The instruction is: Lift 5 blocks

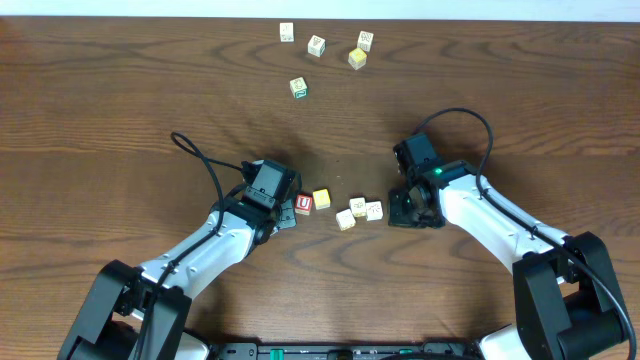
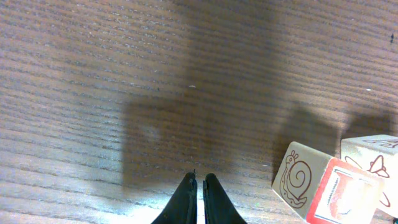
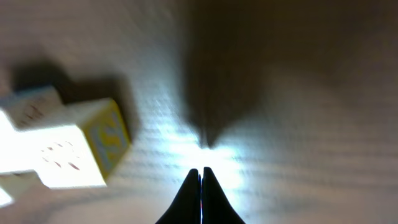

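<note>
A loose row of blocks lies on the table between my arms: a red-faced one [image 1: 304,204], a yellow one [image 1: 321,198] and three pale ones [image 1: 345,219], [image 1: 358,207], [image 1: 374,210]. My left gripper [image 1: 286,216] rests low just left of the red block, shut and empty. In the left wrist view its tips [image 2: 199,178] touch over bare wood, with the red block [image 2: 341,198] and a pale neighbour [image 2: 373,158] at the lower right. My right gripper [image 1: 401,212] sits just right of the row, also shut and empty. Its tips [image 3: 201,172] are closed, a pale block [image 3: 62,152] to their left.
Several more wooden blocks sit far back on the brown wooden table [image 1: 120,110]: four near the far edge [image 1: 287,32], [image 1: 316,45], [image 1: 365,40], [image 1: 357,58] and one closer [image 1: 298,88]. Black cables loop over each arm.
</note>
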{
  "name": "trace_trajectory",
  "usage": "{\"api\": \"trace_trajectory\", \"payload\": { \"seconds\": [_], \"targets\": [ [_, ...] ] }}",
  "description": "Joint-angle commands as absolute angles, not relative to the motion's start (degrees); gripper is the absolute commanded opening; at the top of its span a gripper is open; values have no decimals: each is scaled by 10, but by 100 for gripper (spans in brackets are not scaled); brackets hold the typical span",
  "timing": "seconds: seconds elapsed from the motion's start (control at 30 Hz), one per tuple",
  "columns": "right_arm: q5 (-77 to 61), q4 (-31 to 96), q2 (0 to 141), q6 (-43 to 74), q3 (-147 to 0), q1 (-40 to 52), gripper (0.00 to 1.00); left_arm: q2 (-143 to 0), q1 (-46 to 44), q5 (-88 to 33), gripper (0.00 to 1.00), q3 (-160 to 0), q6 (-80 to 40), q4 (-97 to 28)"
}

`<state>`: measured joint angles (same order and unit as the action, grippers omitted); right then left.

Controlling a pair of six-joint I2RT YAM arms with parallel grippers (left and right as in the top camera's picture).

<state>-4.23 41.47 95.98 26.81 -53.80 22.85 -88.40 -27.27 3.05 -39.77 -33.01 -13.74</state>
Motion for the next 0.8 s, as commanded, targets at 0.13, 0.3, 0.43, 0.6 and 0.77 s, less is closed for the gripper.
{"api": "trace_trajectory", "payload": {
  "seconds": [0.13,0.3,0.43,0.6,0.77],
  "targets": [
    [-65,448,963,280,-538,263,1,-884,-273,30,7,-401,-333,-141],
    [-85,441,963,281,-538,302,1,-884,-273,31,7,-401,-333,-141],
    [-87,425,963,283,-538,332,1,-884,-273,53,7,-401,-332,-141],
    [-87,397,963,283,-538,353,1,-884,-273,68,7,-401,-333,-141],
    [-89,364,963,283,-538,359,1,-884,-269,72,7,-401,-333,-140]
  ]
}}
